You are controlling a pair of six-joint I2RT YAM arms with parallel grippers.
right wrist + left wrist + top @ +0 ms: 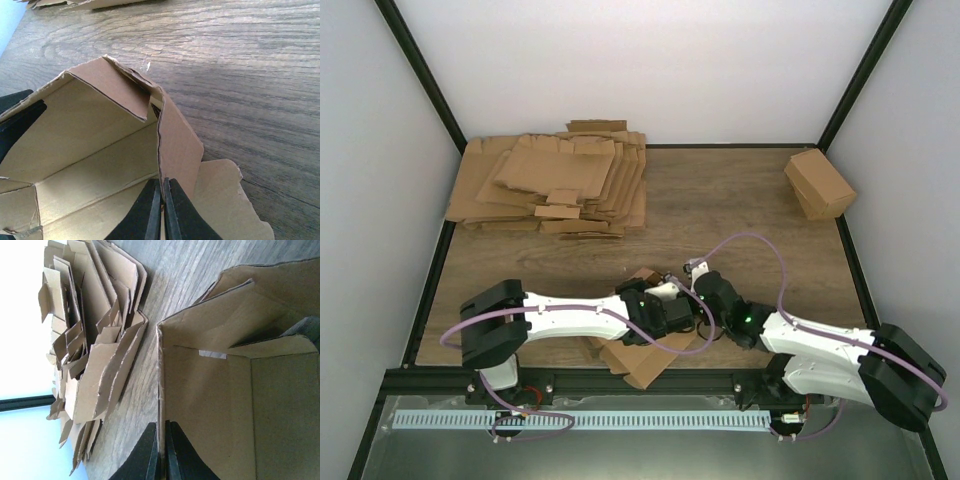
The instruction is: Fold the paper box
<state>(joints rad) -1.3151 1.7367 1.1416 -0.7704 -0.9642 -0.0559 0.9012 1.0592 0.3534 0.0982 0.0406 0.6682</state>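
Wood-grained tabletop [720,205] is ringed by white walls [620,60], and the paper box [640,365], half-erected, lies at six o'clock on it, towards the near edge. One thin wall edge is pinched by the left gripper [161,430], closed tight on it; another is clamped likewise by the right gripper [161,186]. Should the two be pulled apart or twisted unevenly, the cardboard could be torn at a crease, or an edge could be lost from the narrow grip and the walls sprung flat.

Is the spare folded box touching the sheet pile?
No, the folded box sits far right, the sheet pile far left, apart.
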